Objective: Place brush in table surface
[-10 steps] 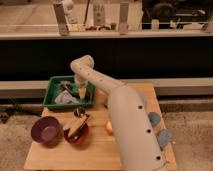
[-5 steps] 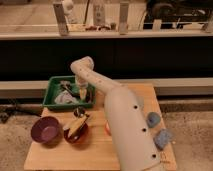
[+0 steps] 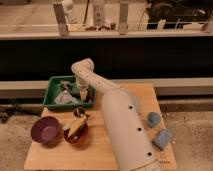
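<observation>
My white arm reaches from the bottom of the camera view up over the wooden table (image 3: 107, 150) and bends down into a green tray (image 3: 52, 82) at the back left. The gripper (image 3: 82, 94) hangs at the tray's right side, just above the grey and pale things (image 3: 64, 96) lying in it. A tan, brush-like object (image 3: 75, 126) lies across a dark red bowl (image 3: 77, 135) in front of the tray. I cannot tell whether the gripper holds anything.
A purple bowl (image 3: 46, 130) stands at the table's front left. Two blue-grey lumps (image 3: 154, 119) (image 3: 162, 138) lie on the table near its right edge. A dark wall and a railing run behind the table.
The gripper has moved down a little inside the green tray. The bowls and the tray have not moved.
</observation>
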Tool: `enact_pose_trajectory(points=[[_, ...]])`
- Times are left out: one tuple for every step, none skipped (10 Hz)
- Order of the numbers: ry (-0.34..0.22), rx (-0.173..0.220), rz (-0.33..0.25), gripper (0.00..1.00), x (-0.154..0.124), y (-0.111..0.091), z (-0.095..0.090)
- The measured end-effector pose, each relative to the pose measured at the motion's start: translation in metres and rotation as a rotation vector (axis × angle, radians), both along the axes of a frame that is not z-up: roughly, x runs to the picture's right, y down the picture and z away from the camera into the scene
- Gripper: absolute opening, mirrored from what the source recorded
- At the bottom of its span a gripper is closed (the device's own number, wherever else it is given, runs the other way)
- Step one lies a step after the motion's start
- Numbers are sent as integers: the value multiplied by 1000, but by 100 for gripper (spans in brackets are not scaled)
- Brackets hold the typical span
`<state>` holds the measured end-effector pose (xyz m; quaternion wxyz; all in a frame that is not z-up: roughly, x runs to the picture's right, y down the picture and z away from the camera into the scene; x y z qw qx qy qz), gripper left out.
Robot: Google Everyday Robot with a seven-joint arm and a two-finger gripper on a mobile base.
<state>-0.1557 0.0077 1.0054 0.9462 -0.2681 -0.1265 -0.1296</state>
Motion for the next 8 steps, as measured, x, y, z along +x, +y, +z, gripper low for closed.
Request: enact_pose_trajectory(points=[[1, -4, 1, 39, 0, 1, 1], [3, -8, 3, 34, 0, 1, 2], [5, -11, 2, 34, 0, 1, 2], [8, -15, -2, 34, 0, 1, 2], [11, -18, -4, 33, 0, 2, 3], [15, -21, -6, 26, 0, 2, 3], [18, -22, -6, 16, 0, 3, 3], [15, -20, -1, 7, -1, 1, 2]])
